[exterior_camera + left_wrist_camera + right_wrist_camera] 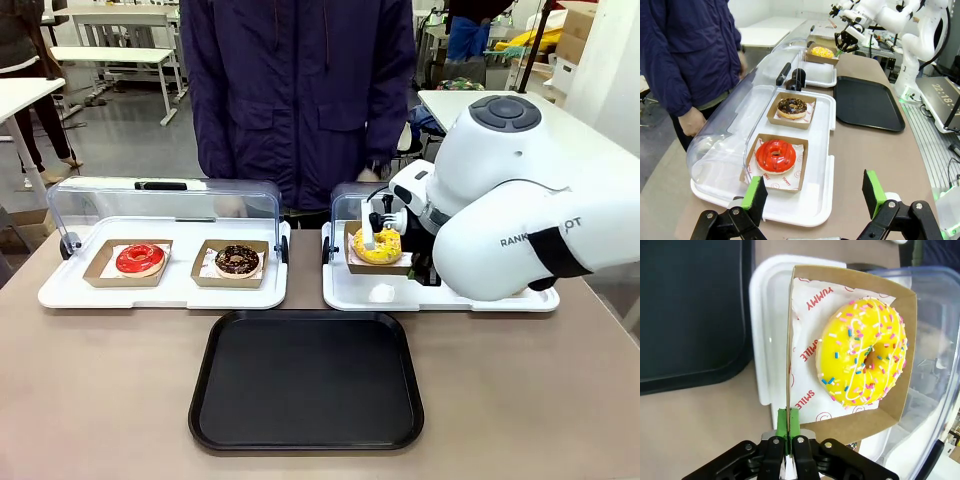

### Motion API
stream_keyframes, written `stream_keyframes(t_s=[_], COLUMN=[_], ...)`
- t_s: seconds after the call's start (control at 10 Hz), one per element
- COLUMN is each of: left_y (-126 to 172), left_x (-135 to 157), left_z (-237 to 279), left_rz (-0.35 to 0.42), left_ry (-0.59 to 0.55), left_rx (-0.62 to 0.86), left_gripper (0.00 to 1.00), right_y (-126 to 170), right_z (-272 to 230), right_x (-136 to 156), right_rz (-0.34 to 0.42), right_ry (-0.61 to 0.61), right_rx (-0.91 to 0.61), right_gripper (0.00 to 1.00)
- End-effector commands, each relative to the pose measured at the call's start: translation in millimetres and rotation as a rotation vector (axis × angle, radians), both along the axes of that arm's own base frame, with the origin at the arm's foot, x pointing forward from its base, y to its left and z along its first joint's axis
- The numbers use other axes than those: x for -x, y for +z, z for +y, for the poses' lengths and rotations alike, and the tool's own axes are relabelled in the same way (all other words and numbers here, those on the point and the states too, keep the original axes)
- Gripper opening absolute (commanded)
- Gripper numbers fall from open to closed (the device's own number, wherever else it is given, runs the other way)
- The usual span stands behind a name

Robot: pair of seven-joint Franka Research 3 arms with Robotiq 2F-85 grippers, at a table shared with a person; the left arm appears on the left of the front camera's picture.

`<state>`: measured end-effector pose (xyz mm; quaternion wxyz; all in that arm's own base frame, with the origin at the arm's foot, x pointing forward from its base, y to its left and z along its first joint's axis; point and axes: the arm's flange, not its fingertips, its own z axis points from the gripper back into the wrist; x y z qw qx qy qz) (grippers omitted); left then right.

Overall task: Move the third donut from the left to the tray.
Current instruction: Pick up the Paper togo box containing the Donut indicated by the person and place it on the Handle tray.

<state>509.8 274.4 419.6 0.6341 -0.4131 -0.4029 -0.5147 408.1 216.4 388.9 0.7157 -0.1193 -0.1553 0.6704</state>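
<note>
Your front view faces the person across the table (100, 400). Your left wrist looks along it from afar; your right wrist sits close over the yellow donut (862, 352), which all three views share.

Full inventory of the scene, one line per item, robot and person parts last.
Yellow-iced sprinkled ring donut: 1, in brown cardboard holder, lifted over right white tray.
Red-iced donut: 1, left white tray, left holder.
Dark chocolate donut: 1, left white tray, right holder.
White trays with clear lids: 2, far side of table, lids open.
Flat black rectangular tray: 1, near centre, bare.
Right gripper: shut on holder's edge.
Left gripper: open, near red donut.
Person: 1, navy jacket, far side.
</note>
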Motion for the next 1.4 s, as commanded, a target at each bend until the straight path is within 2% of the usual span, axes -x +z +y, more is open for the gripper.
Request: stream_keyframes(t_s=[0.0,0.3,0.6,0.8,0.9,1.2,1.3], left_y=[2,2,2,2,2,2,2], left_x=[2,2,2,2,2,2,2], left_z=[-2,-2,-2,-2,-2,-2,-2], left_rz=[0.001,0.001,0.001,0.001,0.001,0.001,0.001], left_ry=[-0.005,-0.005,-0.005,-0.005,-0.005,-0.005,-0.005], left_rx=[-0.007,-0.007,-0.007,-0.007,-0.007,-0.007,-0.007], left_gripper=[1.0,1.0,1.0,1.0,1.0,1.0,1.0], right_y=[11,17,12,7,9,5,-4], right_z=[7,29,55,62,56,60,70], right_x=[22,47,60,60,60,62,76], right_rz=[0.01,0.033,0.062,0.05,0.047,0.053,0.045], right_ry=[-0.031,-0.044,-0.018,0.038,0.011,0.022,0.022], right_rx=[-0.021,-0.035,-0.058,-0.07,-0.027,-0.03,-0.051], right_gripper=[0.02,0.02,0.02,0.02,0.02,0.02,0.02])
